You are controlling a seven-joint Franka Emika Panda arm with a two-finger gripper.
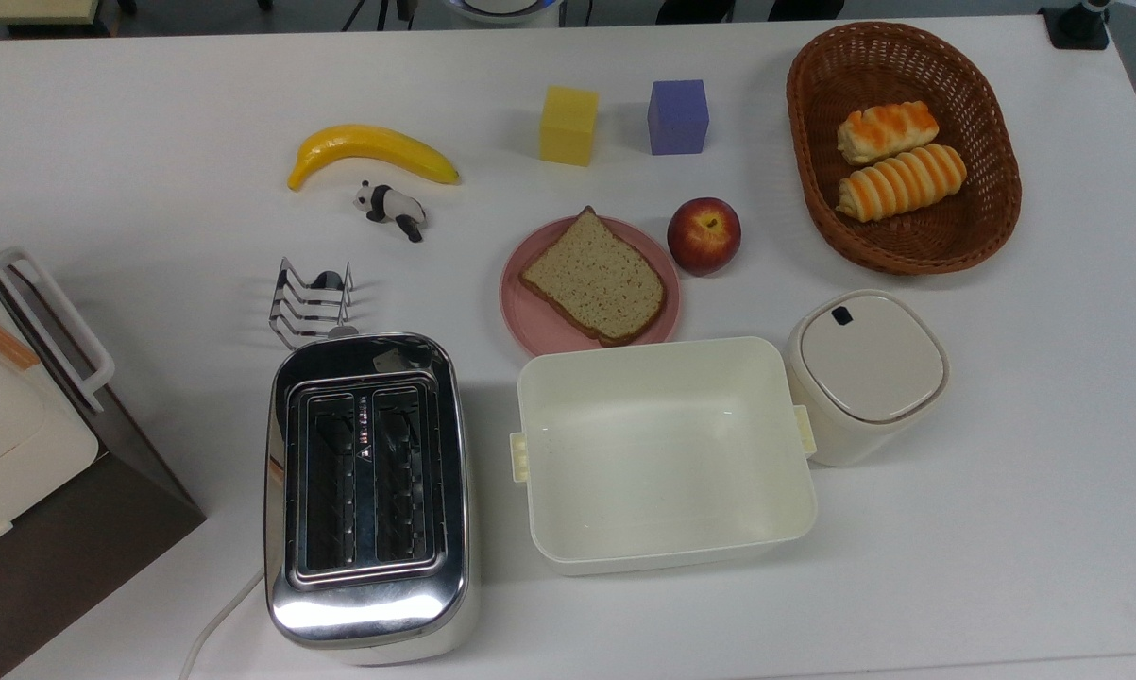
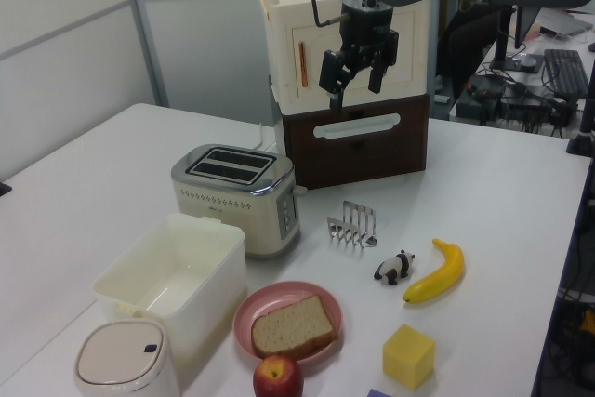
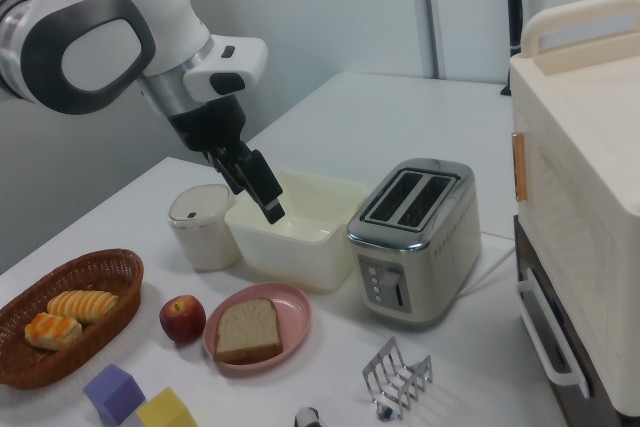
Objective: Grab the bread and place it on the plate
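Bread (image 1: 594, 277) flat on the pink plate (image 1: 534, 324), near the middle of the white tabletop (image 1: 1002, 529) — brown, with a darker crust, one corner poking a bit past the plate's rim on the top view's upper side. Same bread (image 2: 292, 325) and plate (image 2: 246, 317) near the tabletop's front edge in the left view; same pair, bread (image 3: 247, 329) on plate (image 3: 296, 319), in the right view.

Gripper (image 2: 358, 64) high up in the air, well apart from the bread and far above it. Black fingers (image 2: 331, 70) spread apart with a clear gap, nothing between them. In the right view, gripper (image 3: 257, 187) up in front of the cream tub (image 3: 290, 231), pointing down and slanted, with the bread below it and nearer the front edge.

Red apple (image 1: 704, 235) just beside the plate on the top view's right. Cream tub (image 1: 664, 450) close beside the plate, toward the top view's lower edge. Lidded cream pot (image 1: 865, 375) next to the tub. Shiny toaster (image 1: 367, 487) toward the top view's lower left, small metal rack (image 1: 311, 302) just above it. Banana (image 1: 371, 152) and toy panda (image 1: 391, 209) toward the far side. Yellow block (image 1: 568, 125) and purple block (image 1: 678, 116) near the far edge. Brown basket (image 1: 813, 142) at the top view's upper right corner, two striped rolls (image 1: 898, 159) inside.
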